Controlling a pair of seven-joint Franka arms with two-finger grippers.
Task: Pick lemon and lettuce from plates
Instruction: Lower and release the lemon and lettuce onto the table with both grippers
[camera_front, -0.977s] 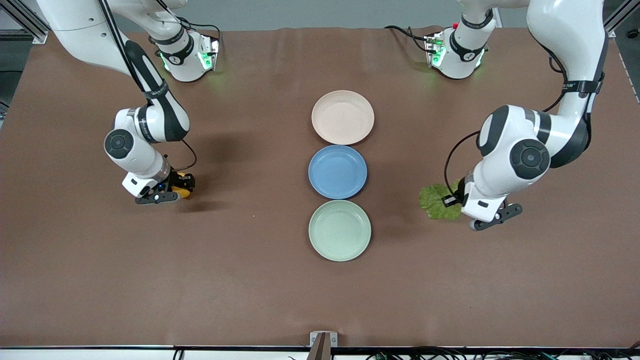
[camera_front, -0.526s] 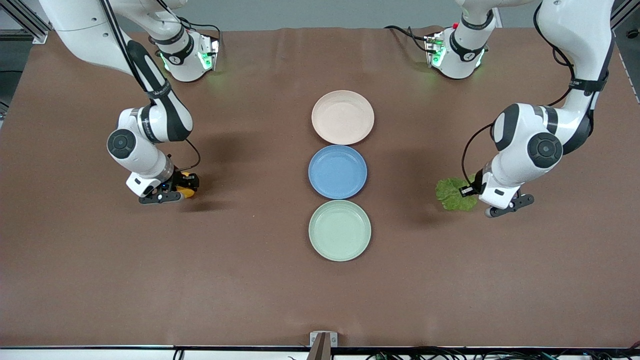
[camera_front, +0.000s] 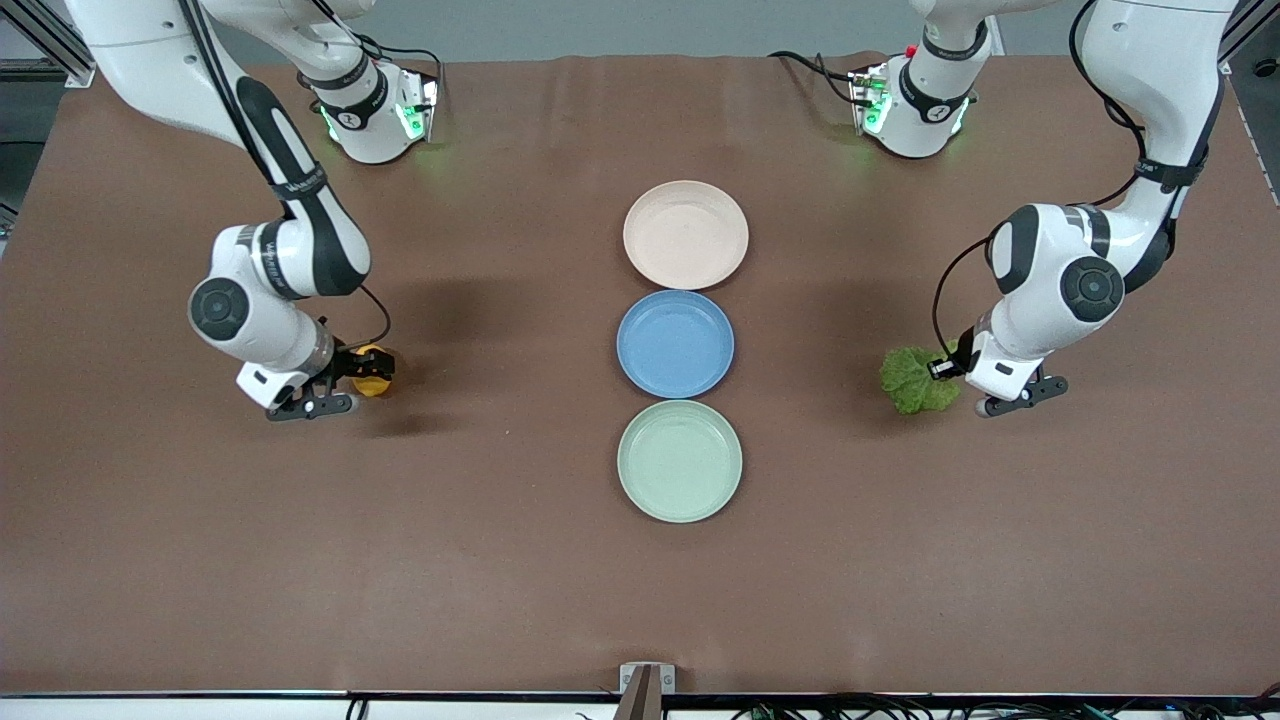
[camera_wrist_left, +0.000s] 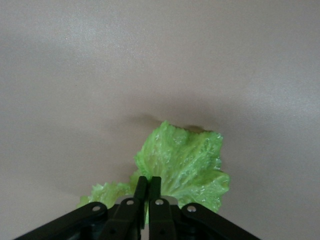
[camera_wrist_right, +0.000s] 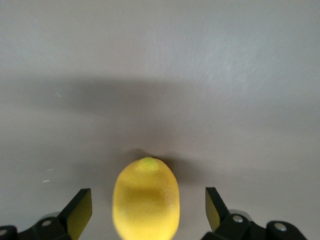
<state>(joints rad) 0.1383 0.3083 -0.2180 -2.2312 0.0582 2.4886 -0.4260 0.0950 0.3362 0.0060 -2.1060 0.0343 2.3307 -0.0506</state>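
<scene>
Lemon (camera_wrist_right: 146, 196) lies between the released right pincer's (camera_wrist_right: 148, 207) fingers; left pincer (camera_wrist_left: 148, 192) is clenched on lettuce (camera_wrist_left: 186, 167).

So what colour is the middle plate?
Blue: the middle plate shows best in the front view.

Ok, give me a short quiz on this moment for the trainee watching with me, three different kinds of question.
1. True or false: the lemon lies on the pale beige-pink plate.
2. What is the left tool shut on? A) the lemon B) the lettuce C) the blue plate
3. Fill in: the right tool stands ___ with the lemon between its fingers, untouched.

Key:
1. False. It lies on the bare table, toward the right arm's end; all three plates, the mint green plate included, hold nothing.
2. B. The fingers pinch the leaf toward the left arm's end of the table.
3. open
</scene>
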